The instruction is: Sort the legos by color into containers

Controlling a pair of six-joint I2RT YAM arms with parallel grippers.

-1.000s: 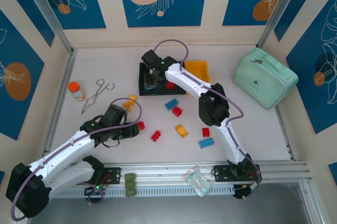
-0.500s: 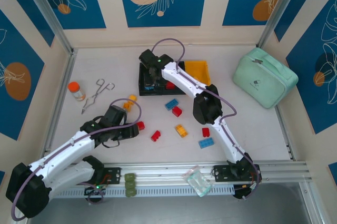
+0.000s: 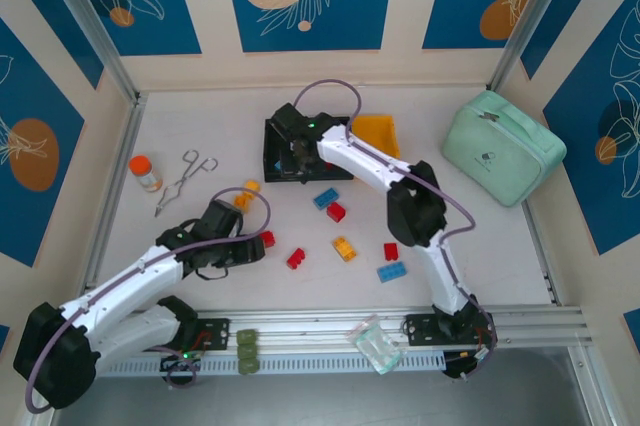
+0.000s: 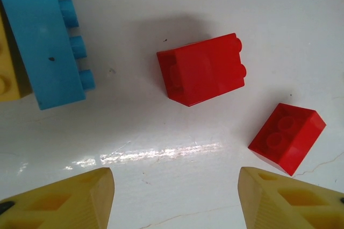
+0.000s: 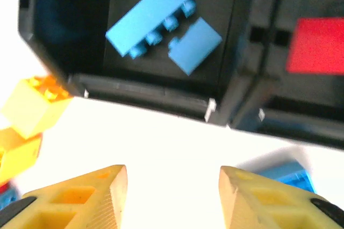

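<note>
From above: reaches with the right gripper (image 3: 296, 156) to the black containers (image 3: 275, 171), with the left gripper (image 3: 252, 246) beside a red lego (image 3: 266, 239). Left wrist: holds left fingers (image 4: 70, 199) apart over the surface (image 4: 215, 3), two red legos (image 4: 201, 76) ahead. Right wrist: holds right fingers (image 5: 80, 197) apart before a black bin (image 5: 64, 30) containing two blue legos (image 5: 150, 22).

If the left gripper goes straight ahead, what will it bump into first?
Probably the red brick lying on its side, just ahead between the open fingers; depth is hard to judge.
</note>
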